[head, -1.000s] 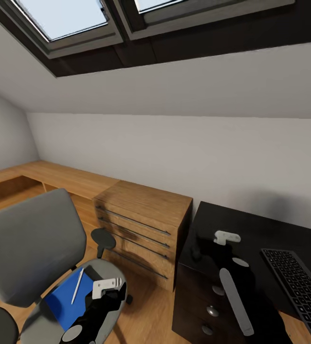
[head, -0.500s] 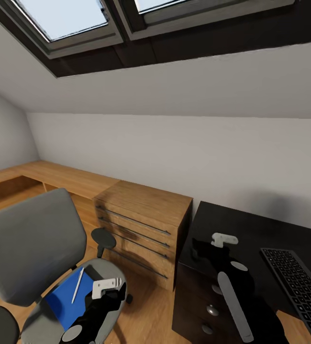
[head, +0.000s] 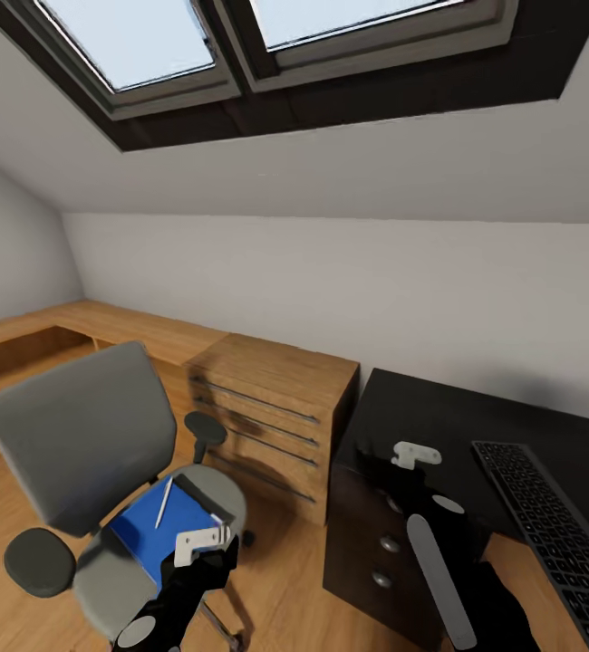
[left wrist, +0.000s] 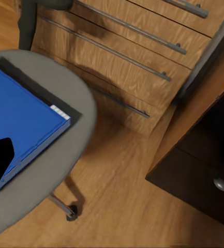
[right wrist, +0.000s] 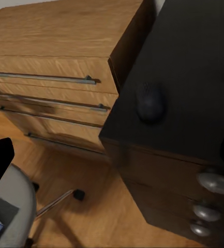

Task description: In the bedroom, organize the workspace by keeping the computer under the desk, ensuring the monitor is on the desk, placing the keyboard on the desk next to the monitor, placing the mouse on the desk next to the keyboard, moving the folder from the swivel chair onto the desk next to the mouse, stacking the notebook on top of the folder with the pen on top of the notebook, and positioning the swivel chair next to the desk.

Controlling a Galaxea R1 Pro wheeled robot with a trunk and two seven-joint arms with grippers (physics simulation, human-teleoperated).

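Swivel chair (head: 104, 453) sits on the wood floor (head: 276, 589) at the left, backrest toward the left wall, seat facing toward me. Folder (head: 163, 530) lies flat on the seat; its long axis runs from the backrest side toward the seat's front edge, and 1 corner stops short of that front edge in the left wrist view. Pen (head: 162, 501) lies on top of the folder near its backrest end, pointing roughly along the folder's long axis, tip end toward the cabinet. No notebook distinguishable under the pen from the head view. Left gripper (head: 202, 541) hovers over the folder's front corner near the seat's front edge; fingers hidden, so cannot tell if the claw is apart or together. Cabinet has 4 long bar handles, drawers all closed, nothing on top. Desk (head: 439, 417) butts against the cabinet's right side; its drawer unit shows 3 round knobs, drawers closed. Mouse (right wrist: 150, 101) sits on the desktop near the left front corner, above the drawers. Right gripper (head: 415, 455) hangs over that same corner area; claw state cannot be told. Keyboard (head: 548, 534) lies on the desktop at the right, long axis running from the wall side toward the desk's front edge.
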